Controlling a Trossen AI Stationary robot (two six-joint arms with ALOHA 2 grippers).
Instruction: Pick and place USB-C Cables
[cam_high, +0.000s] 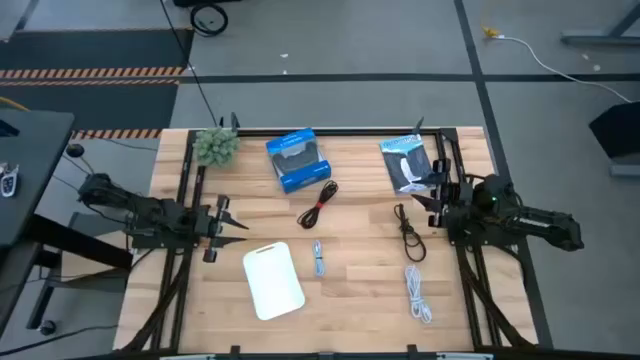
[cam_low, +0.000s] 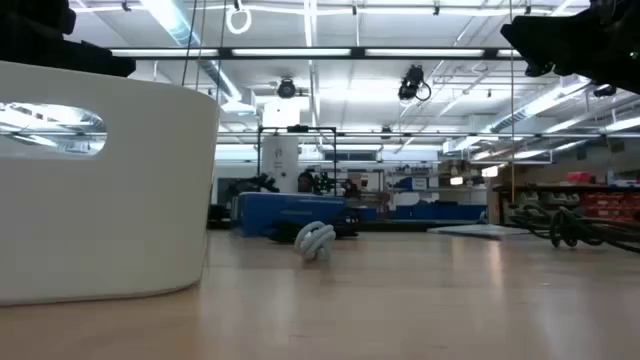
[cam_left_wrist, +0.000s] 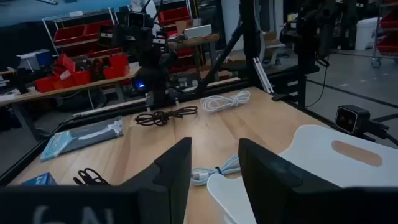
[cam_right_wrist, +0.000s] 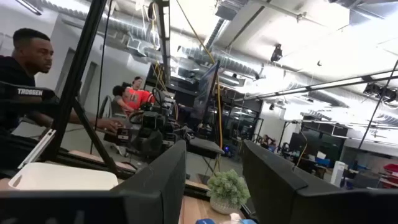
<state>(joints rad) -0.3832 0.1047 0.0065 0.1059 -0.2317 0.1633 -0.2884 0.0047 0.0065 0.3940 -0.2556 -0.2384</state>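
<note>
Four bundled cables lie apart on the wooden table: black with red (cam_high: 318, 203), black (cam_high: 408, 232), grey (cam_high: 318, 258) and white (cam_high: 418, 293). My left gripper (cam_high: 235, 225) is open near the table's left side, pointing right toward the grey cable (cam_left_wrist: 214, 171), which shows between its fingers some way ahead. My right gripper (cam_high: 428, 198) is open above the right side, just right of the black cable's far end. In its wrist view the right gripper (cam_right_wrist: 214, 180) points across the table at the room. The low view shows the grey cable (cam_low: 315, 240) and the black cable (cam_low: 570, 225).
A white handled bin (cam_high: 273, 280) sits near the table's near edge, left of the grey cable. A blue box (cam_high: 298, 160), a black-and-white package (cam_high: 405, 162) and a small plant (cam_high: 215, 145) stand along the far edge. A black frame borders the table. People sit beyond the table (cam_right_wrist: 25, 56).
</note>
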